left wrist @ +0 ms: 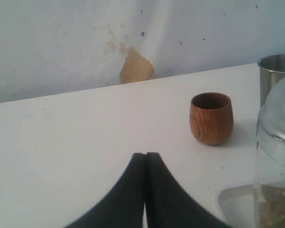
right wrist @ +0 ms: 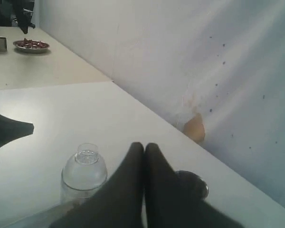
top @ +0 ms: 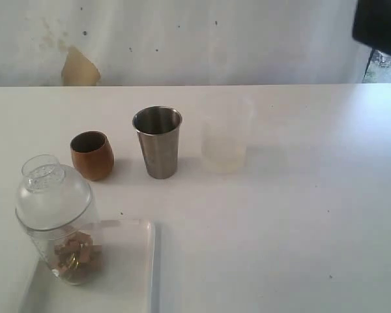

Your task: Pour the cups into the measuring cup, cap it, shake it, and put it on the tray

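A: Where does the exterior view sit?
B: High in front, tilted down across the tabletop [top: 300, 195] toward the white wall [top: 215, 39], far enough back to take in most of the surface.
A: And the left wrist view?
B: Low and close, looking past the left hand [left wrist: 146, 154] at the wooden cup [left wrist: 211, 118] and the wall.
A: The right wrist view?
B: Higher, angled along the wall over the right hand [right wrist: 144, 145].
A: What's shared?
B: All three catch the tan patch [top: 79, 68] on the wall and the capped measuring cup [top: 58, 228].
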{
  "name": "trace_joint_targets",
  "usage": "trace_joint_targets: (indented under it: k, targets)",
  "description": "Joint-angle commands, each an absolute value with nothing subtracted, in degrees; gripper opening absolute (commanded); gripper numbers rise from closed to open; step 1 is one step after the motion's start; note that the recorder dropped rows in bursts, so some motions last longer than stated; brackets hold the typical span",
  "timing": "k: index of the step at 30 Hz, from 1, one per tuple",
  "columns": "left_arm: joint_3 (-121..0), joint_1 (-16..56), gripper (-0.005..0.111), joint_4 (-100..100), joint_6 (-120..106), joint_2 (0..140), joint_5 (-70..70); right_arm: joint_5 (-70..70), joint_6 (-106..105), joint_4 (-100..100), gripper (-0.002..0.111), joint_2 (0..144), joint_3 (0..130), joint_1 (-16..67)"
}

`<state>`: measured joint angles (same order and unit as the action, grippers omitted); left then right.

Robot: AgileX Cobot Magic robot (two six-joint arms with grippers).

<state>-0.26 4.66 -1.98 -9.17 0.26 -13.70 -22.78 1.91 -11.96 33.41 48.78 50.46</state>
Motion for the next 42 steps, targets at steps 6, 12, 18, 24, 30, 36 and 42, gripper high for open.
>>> trace_joint_targets:
  k: [6,12,18,24,30,36,42]
  targets:
    - [0.0,4.7,0.000,-1.7,-9.0,0.0,-13.3,-23.5,2.0,-16.3,0.000,32.8,47.8,50.2]
    - [0.0,4.7,0.000,-1.7,-9.0,0.0,-13.3,-8.1,10.8,-17.8,0.000,24.6,35.5,38.8]
    - [0.0,4.7,0.000,-1.7,-9.0,0.0,-13.3,-7.6,-4.4,-2.5,0.000,15.8,26.7,20.8]
    - [0.0,4.7,0.000,-1.7,-9.0,0.0,-13.3,-7.1,-7.5,0.0,0.000,6.4,17.9,12.9]
    - [0.0,4.7,0.000,-1.7,-9.0,0.0,-13.4,-6.3,-6.9,0.0,0.000,0.0,10.1,7.4]
    - [0.0,4.7,0.000,-1.7,-9.0,0.0,-13.4,-6.3,-6.9,0.0,0.000,0.0,5.7,4.4]
    - [0.0,4.7,0.000,-1.7,-9.0,0.0,-13.4,-4.1,-6.9,0.0,0.000,0.0,0.0,3.9]
